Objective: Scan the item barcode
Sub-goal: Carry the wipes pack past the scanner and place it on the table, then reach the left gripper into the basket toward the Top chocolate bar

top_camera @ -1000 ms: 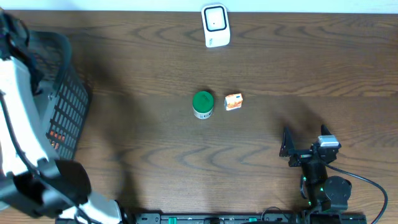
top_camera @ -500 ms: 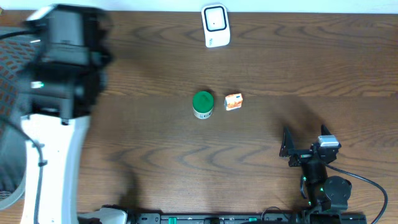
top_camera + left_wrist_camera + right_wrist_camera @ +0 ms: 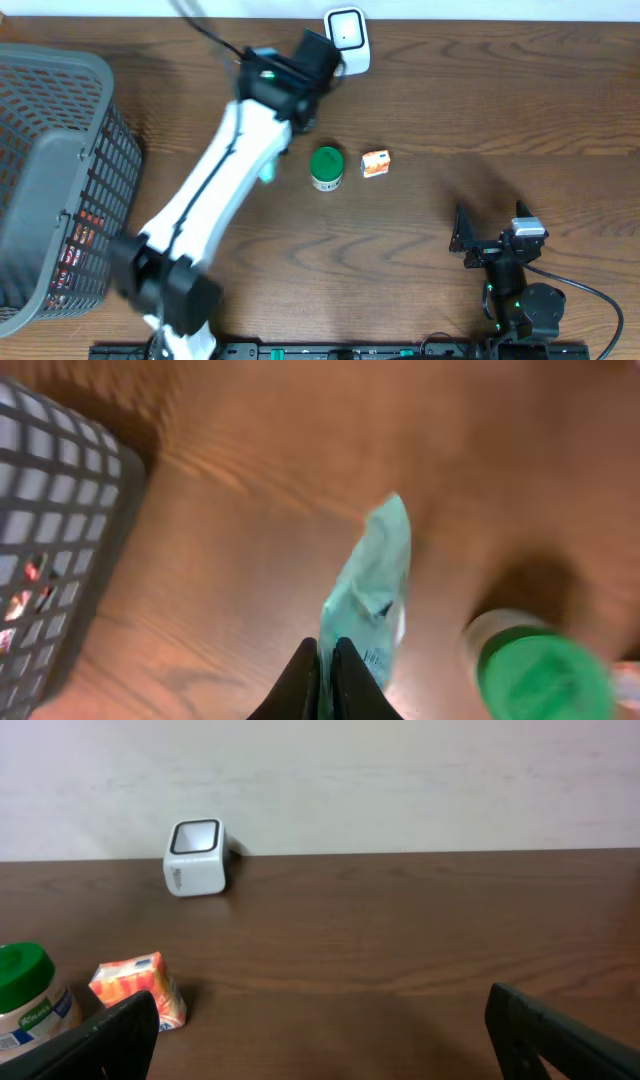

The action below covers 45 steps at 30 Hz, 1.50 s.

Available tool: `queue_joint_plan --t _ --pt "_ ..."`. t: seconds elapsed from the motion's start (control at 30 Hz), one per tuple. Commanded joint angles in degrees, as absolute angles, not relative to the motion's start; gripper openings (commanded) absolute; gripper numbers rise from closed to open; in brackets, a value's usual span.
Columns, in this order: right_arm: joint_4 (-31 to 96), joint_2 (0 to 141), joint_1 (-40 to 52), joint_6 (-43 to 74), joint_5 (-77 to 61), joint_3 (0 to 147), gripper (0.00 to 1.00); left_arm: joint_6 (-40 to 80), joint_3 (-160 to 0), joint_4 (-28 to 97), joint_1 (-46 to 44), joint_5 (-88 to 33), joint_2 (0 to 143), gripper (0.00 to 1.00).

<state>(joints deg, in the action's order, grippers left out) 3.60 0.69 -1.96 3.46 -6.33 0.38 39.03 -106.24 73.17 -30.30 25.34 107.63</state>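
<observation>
Dark wood surface [image 3: 450,110] carries the white scanner [image 3: 347,42] at its far edge. The left claw [image 3: 325,652] pinches a teal packet [image 3: 372,585] near the green-lidded jar [image 3: 326,167]. I'd turn the packet's barcode squarely to the scanner's window and hold it steady. The right claw [image 3: 322,1005] rests spread. A plain white wall stands behind, a basket [image 3: 60,150] at the left.

Overhead stares straight down; right wrist sits low facing far, both catching the scanner [image 3: 347,42]; left wrist's close above the bench [image 3: 250,560].

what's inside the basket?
Red-and-white packs show through the basket mesh, low on its side. How many and what they are can't be told; the mesh hides the rest.
</observation>
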Motion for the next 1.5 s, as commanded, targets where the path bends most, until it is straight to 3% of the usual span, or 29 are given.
queue_joint_plan --t 0.0,0.5,0.53,0.57,0.63,0.7,0.73,0.97,1.07,1.3,1.47 --pt "3.8 0.5 -1.3 4.0 -6.1 0.3 0.99 39.8 -104.8 73.9 -31.4 26.1 112.0 0.07" --pt "3.8 0.5 -1.3 4.0 -6.1 0.3 0.99 42.1 -100.3 73.8 -31.2 28.5 116.6 0.08" --pt "3.8 0.5 -1.3 4.0 -6.1 0.3 0.99 42.1 -100.9 74.6 -30.8 29.5 115.9 0.17" --pt "3.8 0.5 -1.3 4.0 -6.1 0.3 0.99 42.1 -101.8 75.6 -30.4 30.7 114.8 0.34" --pt "3.8 0.5 -1.3 4.0 -6.1 0.3 0.99 40.7 -103.7 76.5 -29.3 32.3 111.9 0.59" --pt "3.8 0.5 -1.3 4.0 -6.1 0.3 0.99 38.7 -105.8 76.4 -27.9 32.9 108.2 0.93" --pt "3.8 0.5 -1.3 4.0 -6.1 0.3 0.99 38.5 -106.9 76.2 -26.9 33.1 106.1 0.98" --pt "3.8 0.5 -1.3 4.0 -6.1 0.3 0.99 38.4 -111.0 69.2 -13.4 32.2 89.8 0.98" --pt "3.8 0.5 -1.3 4.0 -6.1 0.3 0.99 39.1 -111.0 67.2 -0.6 27.5 84.6 0.98" --pt "3.8 0.5 -1.3 4.0 -6.1 0.3 0.99 40.1 -110.6 74.8 20.4 17.8 88.8 0.98" --pt "3.8 0.5 -1.3 4.0 -6.1 0.3 0.99 41.2 -109.8 77.9 27.9 17.1 95.6 0.98"
